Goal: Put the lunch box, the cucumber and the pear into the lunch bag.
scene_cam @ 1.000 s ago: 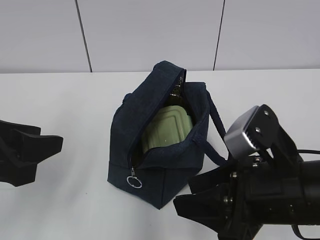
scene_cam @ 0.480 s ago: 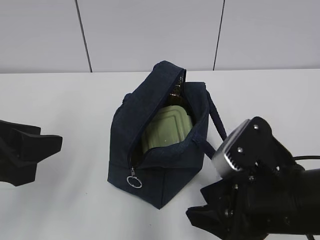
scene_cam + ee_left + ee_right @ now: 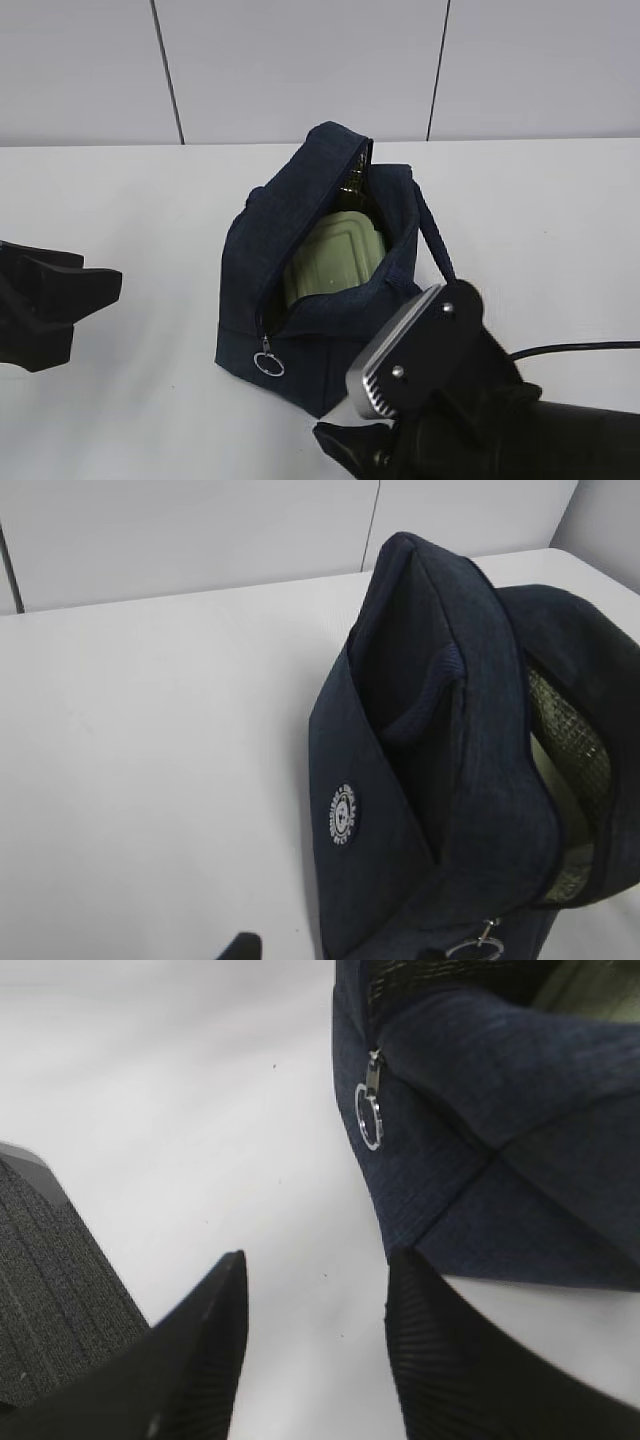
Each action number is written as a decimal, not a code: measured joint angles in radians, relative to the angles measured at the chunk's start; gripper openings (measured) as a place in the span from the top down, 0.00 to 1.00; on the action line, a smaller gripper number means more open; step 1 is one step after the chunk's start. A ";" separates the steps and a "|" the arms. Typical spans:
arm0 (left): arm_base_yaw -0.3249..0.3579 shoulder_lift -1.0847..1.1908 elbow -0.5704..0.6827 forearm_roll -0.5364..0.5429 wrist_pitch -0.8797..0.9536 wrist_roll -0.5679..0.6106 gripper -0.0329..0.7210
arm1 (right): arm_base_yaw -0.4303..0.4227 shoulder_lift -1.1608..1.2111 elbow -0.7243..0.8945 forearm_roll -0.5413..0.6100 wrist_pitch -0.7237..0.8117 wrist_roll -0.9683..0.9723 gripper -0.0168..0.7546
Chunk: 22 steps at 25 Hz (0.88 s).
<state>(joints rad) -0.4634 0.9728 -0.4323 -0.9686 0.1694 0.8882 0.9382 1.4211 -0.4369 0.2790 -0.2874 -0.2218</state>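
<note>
My right gripper (image 3: 315, 1345) is low on the table, just in front of the lunch bag (image 3: 300, 300). Its two fingers stand apart with only bare table between them. They hold nothing. My left gripper (image 3: 60, 305) waits far off to the left side, well away from the bag. Its fingers look apart and empty too.

The bag stands in the middle of the table with its top open. The lunch box (image 3: 335, 258) is inside it, leaning, and I can see its pale green lid. Behind it something dark and shiny peeks out at the back of the opening. I think it may be the cucumber, but I cannot tell for sure. I do not see the pear anywhere. It may be down in the bag, under the box, or out of view.

What could go wrong? My right arm is very near the bag's front corner. If it bumps that corner, the bag may slide or tip over. The silver ring (image 3: 368, 1117) hangs right beside my fingers, and one could catch on it. The soft top flap could also sag and cover the hole.

I count one bag, one lunch box, one ring, and two grippers. Cucumbers: maybe one. Pears: none that I can see.
</note>
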 joint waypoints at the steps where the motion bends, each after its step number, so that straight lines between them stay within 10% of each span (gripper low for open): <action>1: 0.000 0.000 0.000 0.000 0.000 0.000 0.58 | 0.000 0.039 0.000 -0.024 -0.034 0.022 0.52; 10: 0.000 0.000 0.000 0.000 0.000 0.000 0.60 | 0.000 0.301 -0.009 -0.054 -0.442 0.051 0.52; 22: 0.000 0.000 0.000 0.000 0.000 0.000 0.62 | 0.000 0.447 -0.125 -0.027 -0.462 0.053 0.52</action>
<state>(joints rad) -0.4634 0.9728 -0.4323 -0.9686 0.1694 0.8882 0.9382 1.8677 -0.5619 0.2520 -0.7494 -0.1689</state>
